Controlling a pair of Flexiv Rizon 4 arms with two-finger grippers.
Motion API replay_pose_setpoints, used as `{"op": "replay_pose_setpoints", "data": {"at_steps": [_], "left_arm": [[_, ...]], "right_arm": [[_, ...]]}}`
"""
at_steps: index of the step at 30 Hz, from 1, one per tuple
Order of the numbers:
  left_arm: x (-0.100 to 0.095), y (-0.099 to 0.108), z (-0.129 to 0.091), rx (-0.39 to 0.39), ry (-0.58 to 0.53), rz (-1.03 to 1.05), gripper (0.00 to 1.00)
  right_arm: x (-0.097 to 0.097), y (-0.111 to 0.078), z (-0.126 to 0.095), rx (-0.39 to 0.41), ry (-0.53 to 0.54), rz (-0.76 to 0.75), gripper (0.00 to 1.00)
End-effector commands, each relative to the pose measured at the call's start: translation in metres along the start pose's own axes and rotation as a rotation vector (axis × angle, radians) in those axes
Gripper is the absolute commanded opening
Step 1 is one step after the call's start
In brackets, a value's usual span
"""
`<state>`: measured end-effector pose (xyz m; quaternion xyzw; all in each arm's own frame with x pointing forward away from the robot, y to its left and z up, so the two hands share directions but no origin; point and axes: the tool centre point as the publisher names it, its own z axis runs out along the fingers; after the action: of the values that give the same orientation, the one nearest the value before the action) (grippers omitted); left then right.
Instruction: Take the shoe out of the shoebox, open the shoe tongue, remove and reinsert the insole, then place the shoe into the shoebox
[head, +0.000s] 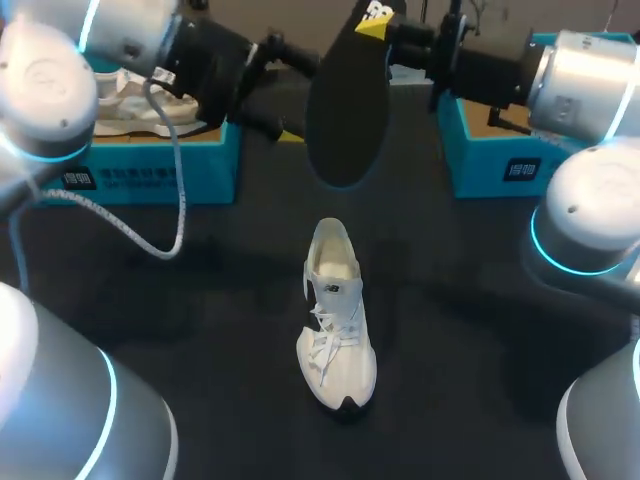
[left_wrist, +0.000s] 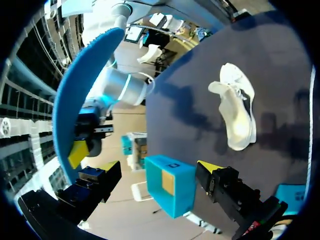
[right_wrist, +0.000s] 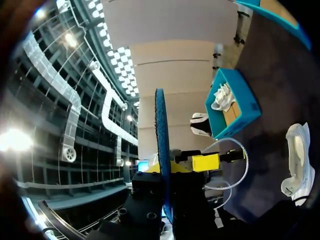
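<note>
A white shoe (head: 336, 330) lies on the black table, toe toward me, with its mouth open. My right gripper (head: 376, 27) is up at the back, shut on one end of the insole (head: 348, 100), which hangs down with its dark top side facing me. The insole's blue face (left_wrist: 80, 90) shows in the left wrist view. My left gripper (head: 283, 88) is open right beside the insole, holding nothing. Past its fingers lie the shoe (left_wrist: 235, 112) and a teal shoebox (left_wrist: 170, 185). In the right wrist view the insole (right_wrist: 160, 140) stands edge-on between my right gripper's (right_wrist: 164, 168) fingers.
A teal shoebox (head: 160, 160) at the back left holds another white shoe (head: 130, 105). A second teal shoebox (head: 490, 160) sits at the back right. A white cable (head: 150, 245) from my left arm droops over the table's left side.
</note>
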<state>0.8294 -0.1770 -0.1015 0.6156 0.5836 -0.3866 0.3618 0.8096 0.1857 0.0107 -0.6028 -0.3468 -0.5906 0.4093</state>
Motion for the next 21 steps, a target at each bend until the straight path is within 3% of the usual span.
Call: {"op": "replay_pose_setpoints", "data": {"at_steps": [1, 3, 10, 21], "left_arm": [[0.004, -0.008, -0.01, -0.045, -0.16, 0.011, 1.0], [0.007, -0.008, -0.016, -0.054, -0.172, 0.024, 1.0], [0.009, -0.012, -0.032, -0.077, -0.248, 0.027, 1.0], [0.0, -0.021, -0.032, -0.098, -0.308, 0.028, 1.0]], "right_arm": [[-0.003, -0.002, 0.009, 0.002, 0.011, 0.013, 0.0], [-0.008, 0.0, 0.009, -0.013, 0.037, 0.046, 0.0], [-0.024, 0.015, 0.003, -0.017, -0.052, 0.166, 0.0], [-0.045, 0.027, 0.011, -0.045, -0.145, 0.295, 0.0]]}}
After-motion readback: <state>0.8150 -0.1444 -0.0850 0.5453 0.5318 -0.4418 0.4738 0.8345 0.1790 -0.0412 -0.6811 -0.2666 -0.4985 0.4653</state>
